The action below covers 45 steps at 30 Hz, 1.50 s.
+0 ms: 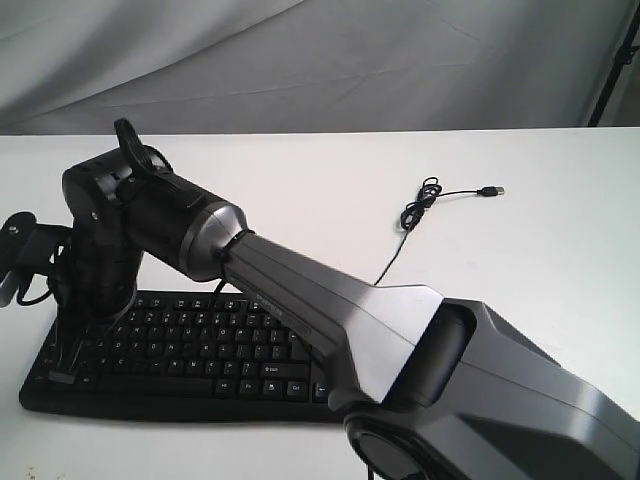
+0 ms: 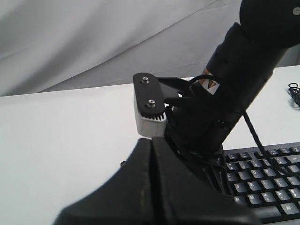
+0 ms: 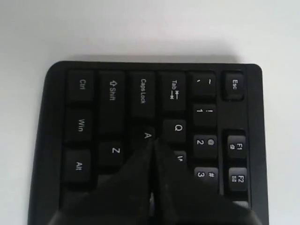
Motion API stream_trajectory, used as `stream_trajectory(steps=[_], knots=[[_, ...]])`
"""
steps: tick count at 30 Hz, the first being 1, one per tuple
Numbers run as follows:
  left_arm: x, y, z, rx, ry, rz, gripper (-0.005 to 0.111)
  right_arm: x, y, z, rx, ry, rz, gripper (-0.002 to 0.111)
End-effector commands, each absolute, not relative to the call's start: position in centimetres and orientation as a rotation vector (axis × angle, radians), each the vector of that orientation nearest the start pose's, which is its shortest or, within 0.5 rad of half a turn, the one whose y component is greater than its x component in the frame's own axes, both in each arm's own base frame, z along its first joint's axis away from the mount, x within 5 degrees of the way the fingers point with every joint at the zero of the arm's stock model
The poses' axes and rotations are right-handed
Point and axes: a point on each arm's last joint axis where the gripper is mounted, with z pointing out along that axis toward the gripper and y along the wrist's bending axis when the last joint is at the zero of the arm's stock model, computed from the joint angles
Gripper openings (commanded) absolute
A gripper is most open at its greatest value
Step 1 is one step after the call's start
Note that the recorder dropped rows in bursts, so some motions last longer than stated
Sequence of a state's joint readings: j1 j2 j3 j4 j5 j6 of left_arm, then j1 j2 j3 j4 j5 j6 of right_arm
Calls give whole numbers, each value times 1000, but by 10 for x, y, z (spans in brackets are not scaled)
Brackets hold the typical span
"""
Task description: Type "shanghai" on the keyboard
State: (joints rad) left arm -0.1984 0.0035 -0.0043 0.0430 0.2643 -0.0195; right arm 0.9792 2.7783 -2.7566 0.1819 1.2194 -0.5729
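Item under task: a wide black plastic keyboard [image 1: 200, 345] with white key legends lies flat at the near edge of the white desk [image 1: 300, 180], towards the left of the exterior view. Its thin black cable [image 1: 415, 215] runs away across the desk, is bunched in a small coil, and ends in a loose USB plug [image 1: 490, 190] lying on the surface.

The right hand [image 1: 62, 374], on a grey and black arm reaching across from lower right, stands over the keyboard's left end. In the right wrist view the right hand [image 3: 151, 143] has both fingers pressed together with nothing between them, and the joined tip is over the A key [image 3: 147, 135]. Whether it is pressing the key cannot be determined.

The left hand [image 1: 14, 252] is out of the exterior view. In the left wrist view its fingers [image 2: 140, 164] are likewise closed together and empty.

A grey fabric backdrop [image 1: 300, 60] hangs behind the desk.
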Motion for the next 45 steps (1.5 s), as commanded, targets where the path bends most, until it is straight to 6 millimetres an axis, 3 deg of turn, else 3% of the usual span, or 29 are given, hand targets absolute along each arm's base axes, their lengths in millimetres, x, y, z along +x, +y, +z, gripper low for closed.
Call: stream_trajectory(steps=[1,17,26,29,39,45], knots=[[54,-10,190,185,1735,-124,0,302,475,135,-1906,2008,358,0],[54,-10,190,185,1735,-124,0,301,475,133,-1911,2008,364,0],[54,-10,190,185,1735,-124,0,300,475,121,-1929,2031,370,0],[54,-10,190,185,1735,-124,0,302,474,134,-1920,2010,342,0],[54,-10,190,185,1735,-124,0,302,466,206,-1846,1902,288,0],[54,-10,190,185,1735,-124,0,291,441,205,-1922,1996,223,0]])
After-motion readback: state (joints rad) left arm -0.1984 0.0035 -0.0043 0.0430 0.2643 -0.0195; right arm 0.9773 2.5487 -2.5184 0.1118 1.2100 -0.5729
